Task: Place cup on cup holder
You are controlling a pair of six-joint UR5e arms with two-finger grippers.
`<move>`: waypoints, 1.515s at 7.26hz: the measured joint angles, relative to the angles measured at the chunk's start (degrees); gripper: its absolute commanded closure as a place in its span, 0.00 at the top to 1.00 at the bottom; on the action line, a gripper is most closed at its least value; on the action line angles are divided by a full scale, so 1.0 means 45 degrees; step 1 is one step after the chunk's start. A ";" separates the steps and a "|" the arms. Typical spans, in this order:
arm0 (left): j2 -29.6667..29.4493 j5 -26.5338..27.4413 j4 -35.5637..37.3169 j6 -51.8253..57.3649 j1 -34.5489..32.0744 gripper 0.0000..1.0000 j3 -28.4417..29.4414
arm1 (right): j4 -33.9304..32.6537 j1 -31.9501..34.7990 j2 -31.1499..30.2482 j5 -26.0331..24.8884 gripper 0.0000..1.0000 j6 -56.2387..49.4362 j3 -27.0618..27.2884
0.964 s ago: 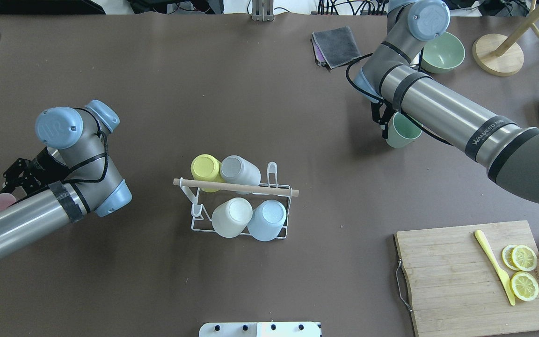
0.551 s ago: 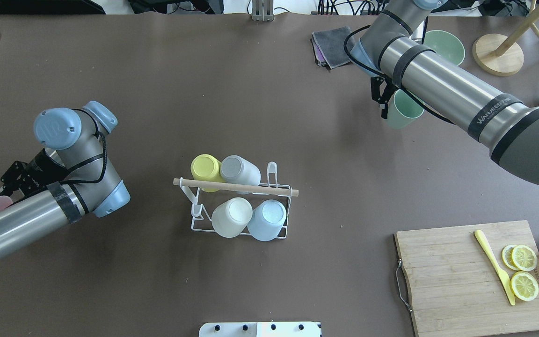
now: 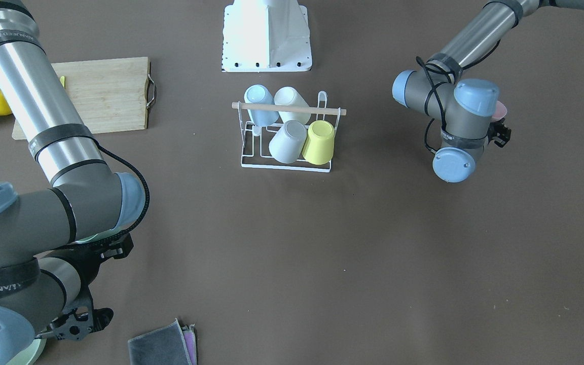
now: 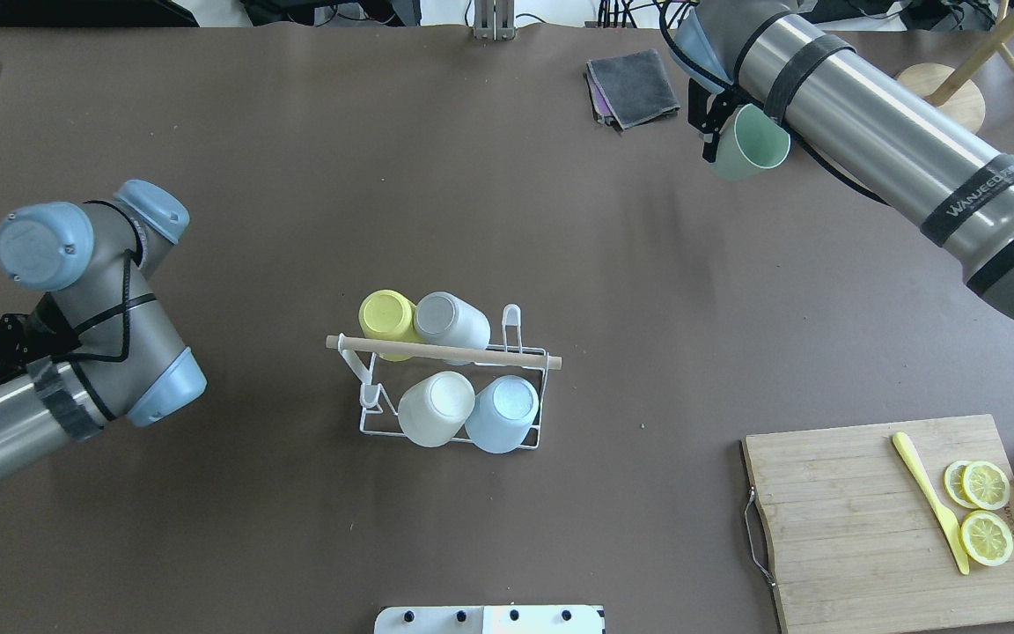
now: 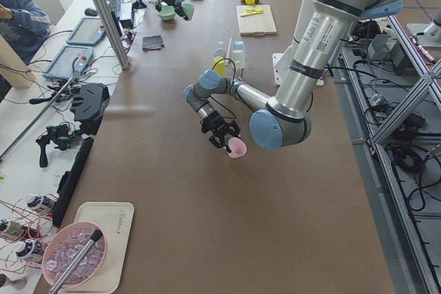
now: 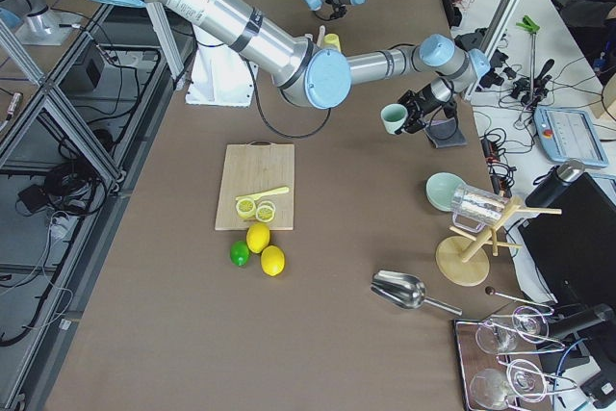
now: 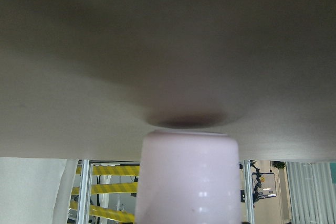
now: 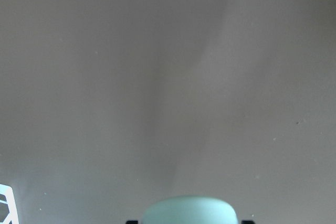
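Left pincer (image 5: 224,140) is pinching a pale pink plastic cup (image 5: 236,147) right at its tips, over the brown counter (image 4: 296,176). Right pincer (image 4: 716,132) is clamped on a mint-green plastic cup (image 4: 749,148), lifted, with a folded grey cloth (image 4: 635,84) just beside it. Well apart from both, between them, stands the white wire cup holder with a wooden rod (image 4: 472,354), with a yellow tumbler (image 4: 388,314), grey tumbler (image 4: 451,321), white tumbler (image 4: 437,408) and pale blue tumbler (image 4: 504,412) tipped on its prongs.

Loaded cup holder (image 4: 472,355) mid-surface (image 4: 296,176); two cups off it.
White wire, wooden top rod, standing upright. Yellow cup (image 4: 386,317), grey cup (image 4: 450,323), white cup (image 4: 437,407) and blue cup (image 4: 503,412) sit inverted and tilted on its prongs. Green cup (image 4: 749,145) is held aloft far right; pink cup (image 5: 237,147) is held far left.
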 measured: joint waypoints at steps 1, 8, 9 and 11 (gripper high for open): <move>0.1131 -0.0385 -0.0708 -0.1056 -0.0006 0.22 -0.1877 | 0.0954 0.0090 -0.0300 -0.0013 0.00 0.0928 0.0813; 0.7667 -0.1453 -1.3700 -0.9786 0.0055 0.12 -0.8369 | 0.9149 0.0040 -0.2846 -0.1894 0.00 0.6340 0.4680; 0.8329 -0.1197 -1.5841 -1.0902 0.0085 0.12 -0.8628 | 1.0809 -0.0227 -0.3031 -0.2499 0.00 0.7349 0.4884; 0.9078 0.0212 -1.9881 -1.3087 0.0233 0.09 -0.8727 | 1.4042 -0.0747 -0.3675 -0.3430 0.00 0.8810 0.5460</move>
